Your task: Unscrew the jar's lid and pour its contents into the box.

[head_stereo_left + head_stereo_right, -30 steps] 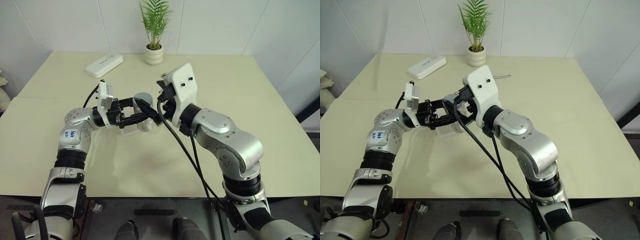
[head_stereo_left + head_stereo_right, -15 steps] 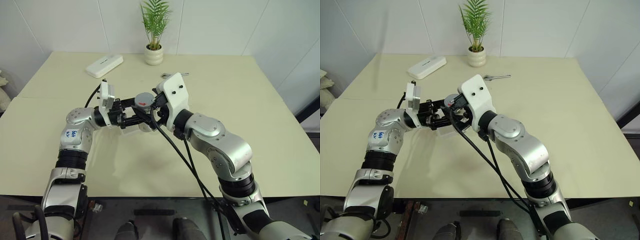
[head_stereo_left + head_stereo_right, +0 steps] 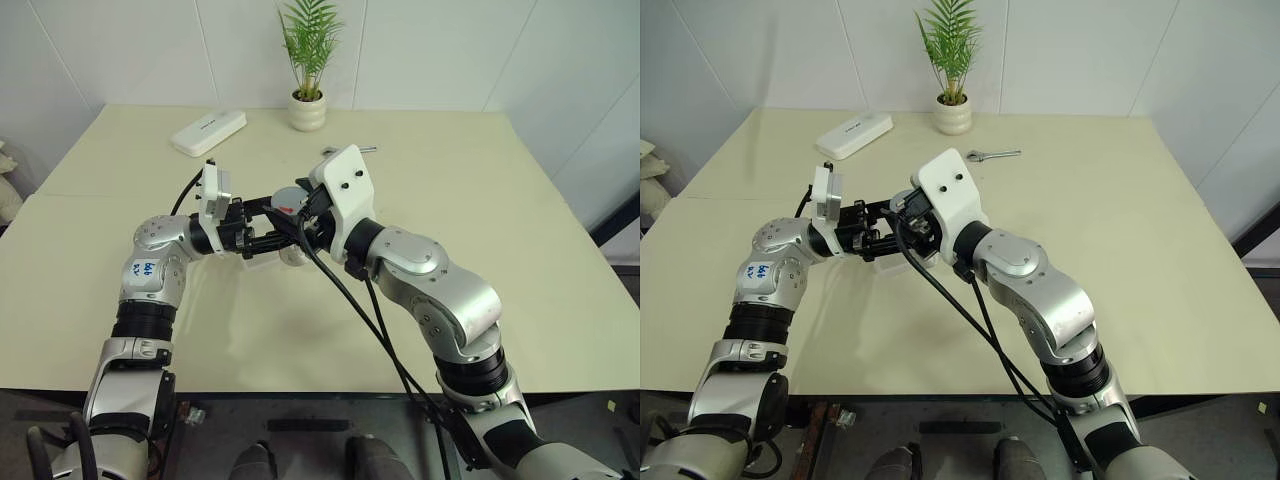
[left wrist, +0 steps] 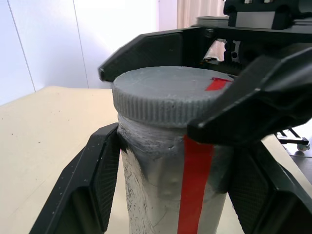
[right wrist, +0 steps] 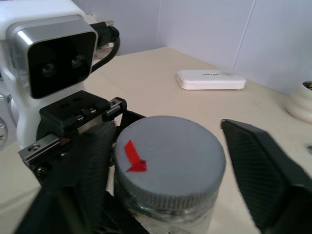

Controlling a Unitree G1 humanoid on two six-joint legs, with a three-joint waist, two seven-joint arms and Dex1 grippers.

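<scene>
Left claw [image 4: 161,195] gripping jar [image 4: 170,195]; right claw [image 5: 165,180] closing around lid [image 5: 168,163], gap showing; unscrewing, pouring remaining.

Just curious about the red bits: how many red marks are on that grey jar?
2 visible: a red arrow-like mark on top of the lid, and a red stripe running down the jar side. The jar's far side is hidden, so more are possible.

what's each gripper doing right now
left gripper: closed on the jar
right gripper: jaws open, set either side of the lid, gap on one side
</scene>
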